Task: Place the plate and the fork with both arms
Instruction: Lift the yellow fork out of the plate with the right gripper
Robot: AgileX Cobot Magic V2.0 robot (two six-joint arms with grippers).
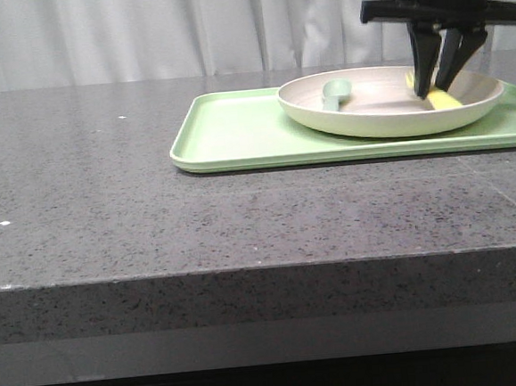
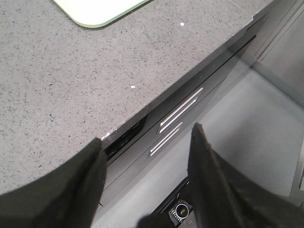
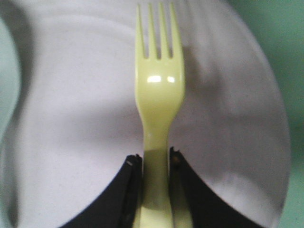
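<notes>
Right gripper pinching the fork inside the plate; left gripper idle off the counter's front edge.

The counter (image 1: 108,214) carries a light-green tray (image 1: 235,132) near its back right. The plate (image 1: 368,117) sits on the tray's right part, holding a grey-green spoon (image 1: 334,92) at its left side. The right gripper (image 1: 438,79) reaches into the plate's right side, jaws closed on the handle of the fork (image 3: 157,95), its 4 tines lying over the plate. The left gripper (image 2: 147,161) hangs part open and holds nothing.

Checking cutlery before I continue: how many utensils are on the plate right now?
2: the fork held by the right gripper over the plate, and a spoon inside it.
</notes>
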